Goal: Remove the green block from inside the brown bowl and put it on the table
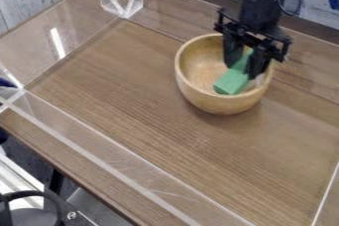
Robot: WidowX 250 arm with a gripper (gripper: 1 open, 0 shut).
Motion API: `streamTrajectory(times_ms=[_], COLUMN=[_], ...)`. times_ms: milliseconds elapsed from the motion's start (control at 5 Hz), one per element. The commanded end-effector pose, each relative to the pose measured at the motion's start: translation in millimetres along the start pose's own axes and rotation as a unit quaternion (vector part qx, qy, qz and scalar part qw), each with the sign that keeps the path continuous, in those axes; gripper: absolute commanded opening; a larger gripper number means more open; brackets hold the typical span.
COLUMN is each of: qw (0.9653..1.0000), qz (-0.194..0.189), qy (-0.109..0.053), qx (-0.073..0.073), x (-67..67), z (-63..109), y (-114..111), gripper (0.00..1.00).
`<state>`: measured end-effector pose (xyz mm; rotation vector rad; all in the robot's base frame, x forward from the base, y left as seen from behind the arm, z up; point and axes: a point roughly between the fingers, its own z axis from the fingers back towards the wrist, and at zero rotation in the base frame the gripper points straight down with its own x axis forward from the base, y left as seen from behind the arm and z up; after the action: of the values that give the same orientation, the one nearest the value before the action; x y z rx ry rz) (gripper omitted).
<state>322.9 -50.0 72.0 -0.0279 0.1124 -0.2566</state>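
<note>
1. I see my arm coming straight down from the top right of the frame, wrist vertical.
2. My gripper (249, 59) is clamped tight on the green block (239, 79).
3. The block hangs tilted inside the brown bowl (196, 72), right of centre on the table (119, 101).

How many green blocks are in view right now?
1. The green block sits inside the brown bowl, toward its right side, with the claw shut on its upper end. None shows elsewhere on the table.
</note>
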Motion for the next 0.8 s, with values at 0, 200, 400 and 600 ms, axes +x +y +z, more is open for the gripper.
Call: streamTrajectory(times_ms=[0, 200, 400, 600], qw=[0.9993, 0.9989, 0.9987, 0.9984], qz=[-0.030, -0.046, -0.051, -0.056], qy=[-0.021, -0.011, -0.004, 0.003], qx=[0.000, -0.001, -0.001, 0.000], x=[6.3, 10.2, 14.5, 18.3], z=[8.5, -2.7, -11.7, -20.1], y=[-16.0, -25.6, -27.1, -28.4], gripper=[0.00, 0.00, 0.00, 0.00])
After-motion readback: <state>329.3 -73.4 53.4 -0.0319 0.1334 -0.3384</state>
